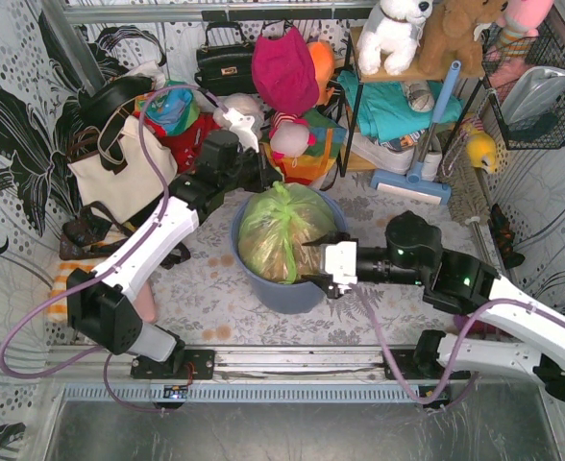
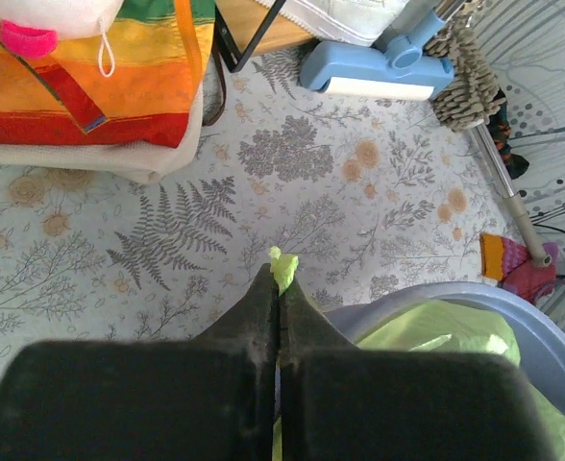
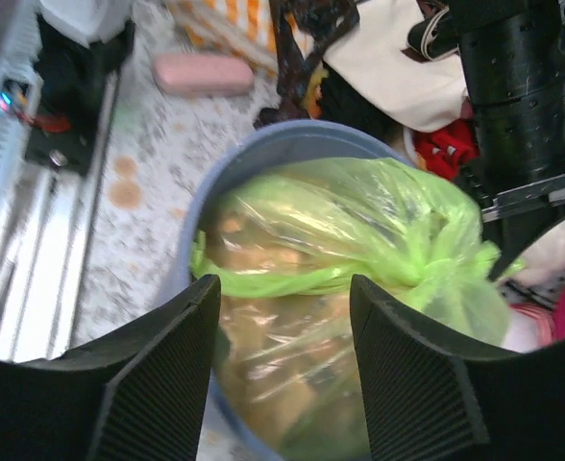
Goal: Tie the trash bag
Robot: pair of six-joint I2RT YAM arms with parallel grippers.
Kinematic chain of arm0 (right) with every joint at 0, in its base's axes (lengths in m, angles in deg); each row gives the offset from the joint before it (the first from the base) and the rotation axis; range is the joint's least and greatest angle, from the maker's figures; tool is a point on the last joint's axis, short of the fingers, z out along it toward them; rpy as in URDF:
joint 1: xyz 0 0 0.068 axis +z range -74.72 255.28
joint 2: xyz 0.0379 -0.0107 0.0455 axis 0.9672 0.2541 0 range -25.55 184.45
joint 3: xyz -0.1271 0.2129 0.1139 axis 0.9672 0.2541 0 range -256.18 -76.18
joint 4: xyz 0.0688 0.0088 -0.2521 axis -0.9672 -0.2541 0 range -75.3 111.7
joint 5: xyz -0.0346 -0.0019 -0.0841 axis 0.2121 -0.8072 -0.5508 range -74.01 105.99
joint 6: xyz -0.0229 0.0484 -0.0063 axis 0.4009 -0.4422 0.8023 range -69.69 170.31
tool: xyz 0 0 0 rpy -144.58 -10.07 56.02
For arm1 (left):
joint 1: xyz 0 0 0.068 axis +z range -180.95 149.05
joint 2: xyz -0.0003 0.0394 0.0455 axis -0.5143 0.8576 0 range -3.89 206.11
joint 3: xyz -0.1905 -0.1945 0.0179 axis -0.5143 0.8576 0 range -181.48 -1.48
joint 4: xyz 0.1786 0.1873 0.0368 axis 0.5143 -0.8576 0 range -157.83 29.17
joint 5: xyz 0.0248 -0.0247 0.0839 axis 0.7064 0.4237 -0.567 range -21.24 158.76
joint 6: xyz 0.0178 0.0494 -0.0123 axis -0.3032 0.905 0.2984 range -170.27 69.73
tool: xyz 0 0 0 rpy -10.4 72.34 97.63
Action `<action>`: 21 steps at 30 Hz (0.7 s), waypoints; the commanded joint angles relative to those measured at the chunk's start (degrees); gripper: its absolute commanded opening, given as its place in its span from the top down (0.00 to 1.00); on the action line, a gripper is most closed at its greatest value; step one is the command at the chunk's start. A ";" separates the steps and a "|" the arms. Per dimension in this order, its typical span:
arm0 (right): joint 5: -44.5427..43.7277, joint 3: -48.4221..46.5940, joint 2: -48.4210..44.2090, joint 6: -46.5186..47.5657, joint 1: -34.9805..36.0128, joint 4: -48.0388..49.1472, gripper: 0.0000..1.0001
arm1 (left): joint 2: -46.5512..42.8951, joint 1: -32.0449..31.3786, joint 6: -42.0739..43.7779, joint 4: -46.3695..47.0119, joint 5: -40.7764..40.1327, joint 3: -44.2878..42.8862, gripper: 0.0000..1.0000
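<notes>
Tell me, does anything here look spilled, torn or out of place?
Nothing stands out. The trash bag sits in the blue bin, unspilled; the left gripper pinches a strip of its film, and the right gripper hangs open beside it.

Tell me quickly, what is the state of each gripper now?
Left gripper: shut on a strip of the bag.
Right gripper: open, holding nothing.
</notes>
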 commanded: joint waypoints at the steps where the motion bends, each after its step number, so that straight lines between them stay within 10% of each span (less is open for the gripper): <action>1: -3.83 -8.20 5.91 15.86 0.26 -11.01 0.46 | 2.20 0.13 0.82 -4.06 -1.03 -2.27 1.00; 9: -4.84 -10.82 11.94 15.63 -0.64 -12.06 0.46 | 7.60 0.14 2.38 -7.09 -4.71 -7.28 1.00; 21: -23.80 -16.20 17.09 -56.43 -3.67 -12.12 0.48 | 9.02 0.10 2.39 -7.02 -4.13 -8.33 1.00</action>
